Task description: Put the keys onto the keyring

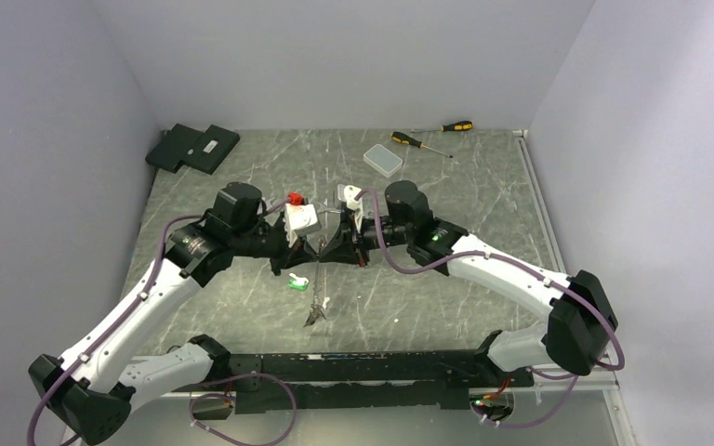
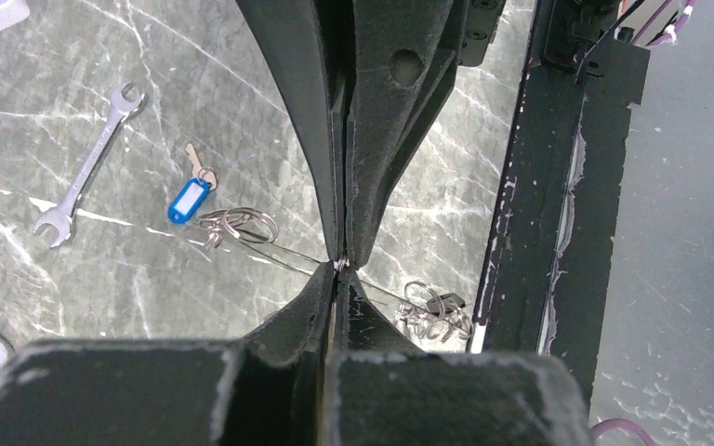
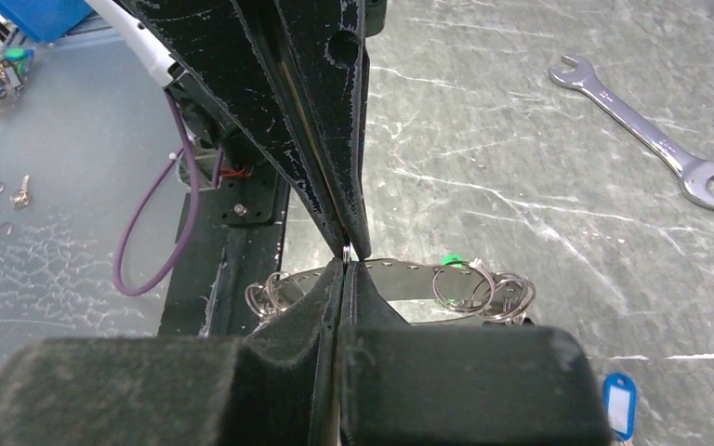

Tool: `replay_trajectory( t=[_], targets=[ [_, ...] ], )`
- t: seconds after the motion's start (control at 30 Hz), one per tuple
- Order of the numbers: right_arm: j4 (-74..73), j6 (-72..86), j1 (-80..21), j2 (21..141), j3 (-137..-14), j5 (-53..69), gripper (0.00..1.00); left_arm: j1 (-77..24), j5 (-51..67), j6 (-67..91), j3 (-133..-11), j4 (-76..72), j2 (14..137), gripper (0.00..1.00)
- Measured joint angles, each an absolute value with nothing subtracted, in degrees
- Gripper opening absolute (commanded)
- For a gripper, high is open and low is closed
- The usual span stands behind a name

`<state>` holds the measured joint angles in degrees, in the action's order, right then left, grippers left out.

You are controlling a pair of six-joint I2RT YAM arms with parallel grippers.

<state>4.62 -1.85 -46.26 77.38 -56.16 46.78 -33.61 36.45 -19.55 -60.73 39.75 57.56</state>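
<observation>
Above the middle of the surface (image 1: 409, 316), the left pincer (image 2: 335, 281) and right pincer (image 3: 344, 271) meet tip to tip, both closed, apparently nipping the keyring (image 3: 400, 273). Its band runs crosswise to them, near to far. A green-tagged key (image 3: 446, 261) lies loose, and some rings (image 3: 469, 286) seem threaded already. The blue-tagged key (image 2: 189, 200) lies loose nearby, its blade pointing away from its tag.

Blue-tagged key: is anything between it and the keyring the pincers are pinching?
Nothing blocks it. The key lies on the table, a spanner apart on its far side. Only small rings, seemingly on the keyring, sit between it and where the left pincer and right pincer pinch shut.
</observation>
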Motion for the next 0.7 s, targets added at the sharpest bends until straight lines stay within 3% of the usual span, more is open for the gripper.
replay_trajectory(
  t=[0.17,0.4,0.47,0.7],
  targets=[
    [5.9,-1.3,-46.3,77.3,-55.7,47.6,0.0,-33.6,36.5,-20.1,-60.0,39.2,55.6,0.28],
    [7.9,0.9,-44.4,77.1,-53.1,47.6,0.0,-33.7,38.6,-20.3,-58.9,36.8,50.1,0.45],
    [8.7,1.8,-43.9,76.7,-52.8,47.5,0.0,-33.7,38.9,-20.3,-58.9,36.4,49.2,0.55],
    [15.4,6.1,-41.8,71.8,-49.9,47.7,0.0,-33.7,37.5,-16.3,-56.1,31.5,47.0,0.58]
  ],
)
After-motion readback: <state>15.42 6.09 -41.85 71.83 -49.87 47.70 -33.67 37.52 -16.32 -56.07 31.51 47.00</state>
